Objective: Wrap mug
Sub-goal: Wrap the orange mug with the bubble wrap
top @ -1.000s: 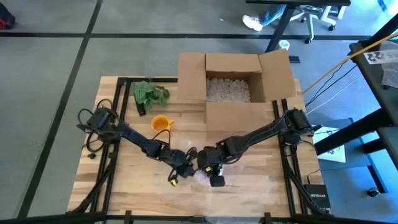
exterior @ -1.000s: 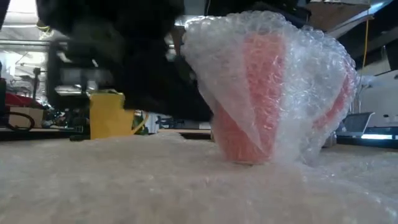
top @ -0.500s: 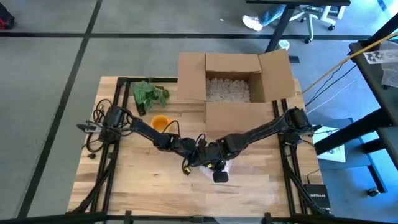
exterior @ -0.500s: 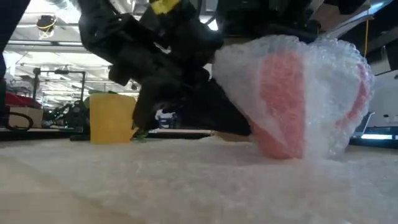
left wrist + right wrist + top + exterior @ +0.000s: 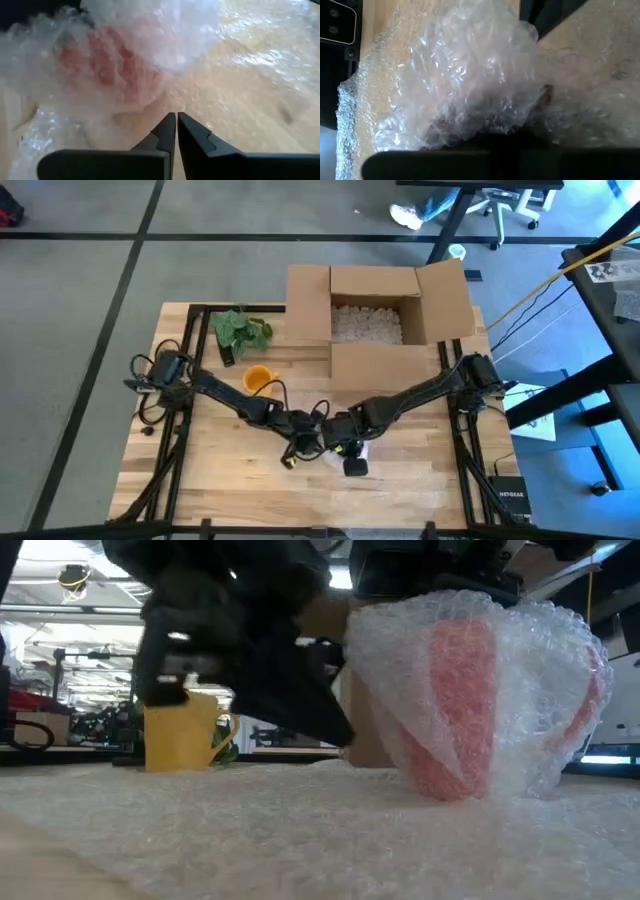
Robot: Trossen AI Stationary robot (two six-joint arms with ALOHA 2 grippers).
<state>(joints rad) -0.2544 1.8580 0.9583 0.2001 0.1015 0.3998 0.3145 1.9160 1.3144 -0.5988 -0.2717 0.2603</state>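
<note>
A red mug (image 5: 462, 710) swathed in bubble wrap (image 5: 520, 670) stands near the table's (image 5: 200, 480) front edge, around its middle. The left gripper (image 5: 176, 131), fingers pressed together and empty, hovers just beside it. The right gripper (image 5: 350, 452) is above the bundle; I cannot tell its finger state.

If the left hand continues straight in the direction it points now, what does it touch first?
Most likely the bubble wrap around the red mug. The left hand, its fingers shut, aims at the bundle's base; how far off it is cannot be judged.
</note>
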